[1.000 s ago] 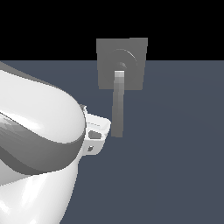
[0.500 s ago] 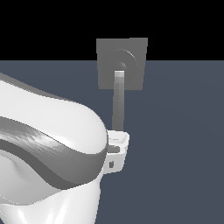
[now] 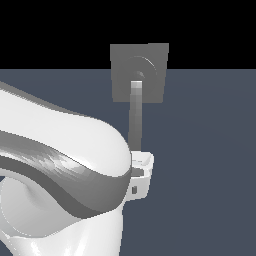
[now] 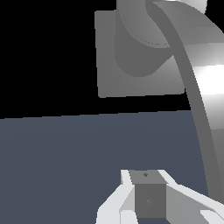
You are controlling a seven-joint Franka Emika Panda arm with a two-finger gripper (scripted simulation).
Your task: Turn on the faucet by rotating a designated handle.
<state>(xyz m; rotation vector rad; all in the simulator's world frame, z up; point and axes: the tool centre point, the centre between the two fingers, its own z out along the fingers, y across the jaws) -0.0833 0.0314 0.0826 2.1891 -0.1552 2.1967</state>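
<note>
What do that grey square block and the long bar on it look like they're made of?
Both look like grey metal or plastic; as a simulator render, it stays open. The faucet has flat, dull shading with faint rings. The handle is plain, paler at its hub, with a glossy highlight on its curve.

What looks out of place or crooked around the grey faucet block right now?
Nothing stands out. The flat grey square faucet block looks intact, and its slim grey handle bar hangs straight down from the hub toward the white tool.

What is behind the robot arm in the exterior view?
The lower end of the handle disappears behind the robot arm and its gripper. The faucet block stays uncovered. Whether the gripper touches the handle is hidden.
</note>
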